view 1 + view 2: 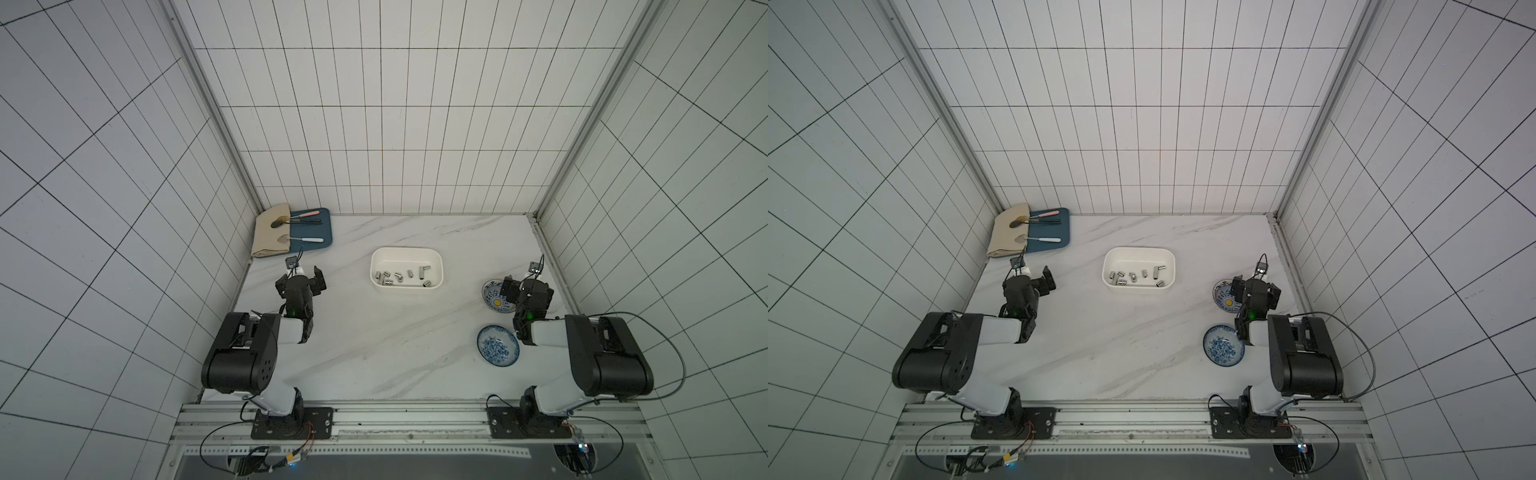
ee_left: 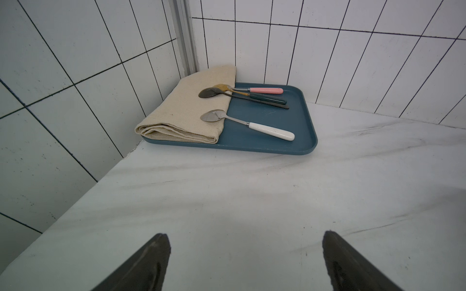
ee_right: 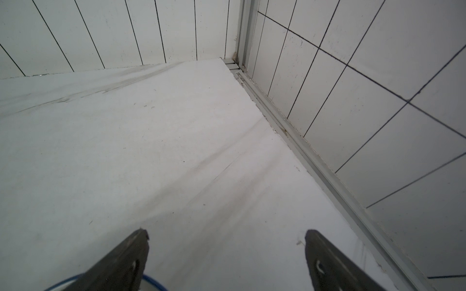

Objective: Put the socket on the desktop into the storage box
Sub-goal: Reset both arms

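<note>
The left jaws are wide apart with nothing in them, low over the bare tabletop. In the left wrist view both fingers are spread, with only marble between them. Straight ahead of the left jaws, in the corner, is a blue tray. A folded beige cloth covers the tray's wall-side end, and spoons lie across cloth and tray. The white-handled spoon is nearest the jaws and the pink-handled spoon is farthest.

The right jaws are also wide apart and hold nothing. In the right wrist view the fingers are spread over bare tabletop, with the wall corner ahead. The yellow-centred bowl sits directly below the right jaws and is partly hidden by them in both top views. The blue-patterned bowl lies behind the right jaws, just beside the arm.

The storage box stands on the tabletop between the left jaws and right jaws, roughly midway and well apart from both. The sockets are small metal cylinders lying loose on the box floor, most in a rough row and a couple nearer the front wall. Neither set of jaws is touching them.
</note>
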You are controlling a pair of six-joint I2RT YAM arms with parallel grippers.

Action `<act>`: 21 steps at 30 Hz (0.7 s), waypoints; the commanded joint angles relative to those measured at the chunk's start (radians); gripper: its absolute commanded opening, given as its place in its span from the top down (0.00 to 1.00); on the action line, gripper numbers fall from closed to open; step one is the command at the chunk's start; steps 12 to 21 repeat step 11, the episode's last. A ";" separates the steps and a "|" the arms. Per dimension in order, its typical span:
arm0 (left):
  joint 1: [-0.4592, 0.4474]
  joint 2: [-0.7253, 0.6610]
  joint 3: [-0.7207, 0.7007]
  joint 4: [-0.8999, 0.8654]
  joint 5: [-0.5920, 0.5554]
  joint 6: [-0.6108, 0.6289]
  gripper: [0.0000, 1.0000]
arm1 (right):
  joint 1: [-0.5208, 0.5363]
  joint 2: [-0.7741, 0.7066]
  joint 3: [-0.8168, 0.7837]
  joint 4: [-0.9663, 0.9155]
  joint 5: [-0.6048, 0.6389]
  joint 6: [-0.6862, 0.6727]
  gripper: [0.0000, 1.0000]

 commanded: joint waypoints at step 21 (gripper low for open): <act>0.030 -0.016 0.028 -0.027 0.060 -0.003 0.02 | 0.000 -0.006 0.016 0.016 -0.009 -0.006 0.01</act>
